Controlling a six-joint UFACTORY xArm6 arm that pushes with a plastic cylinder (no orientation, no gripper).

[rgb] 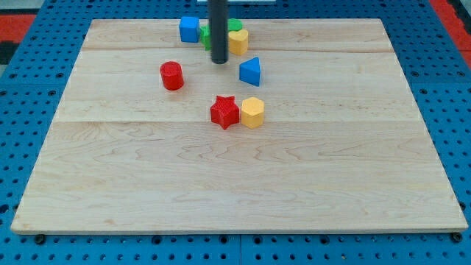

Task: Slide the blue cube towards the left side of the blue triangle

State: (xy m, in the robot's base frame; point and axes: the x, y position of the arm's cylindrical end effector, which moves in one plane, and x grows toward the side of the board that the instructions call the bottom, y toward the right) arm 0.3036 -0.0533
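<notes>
The blue cube (189, 29) sits near the view's top edge of the wooden board (235, 191), left of centre. The blue triangle (251, 71) lies lower and to the view's right of it. My tip (219, 61) is the end of the dark rod; it stands between the two, below and to the right of the blue cube and to the left of the blue triangle, touching neither.
A green block (235, 26) and a yellow block (238, 41) sit behind the rod near the top. A red cylinder (172, 76) lies at left. A red star (225, 112) and a yellow hexagon (252, 112) touch near the centre.
</notes>
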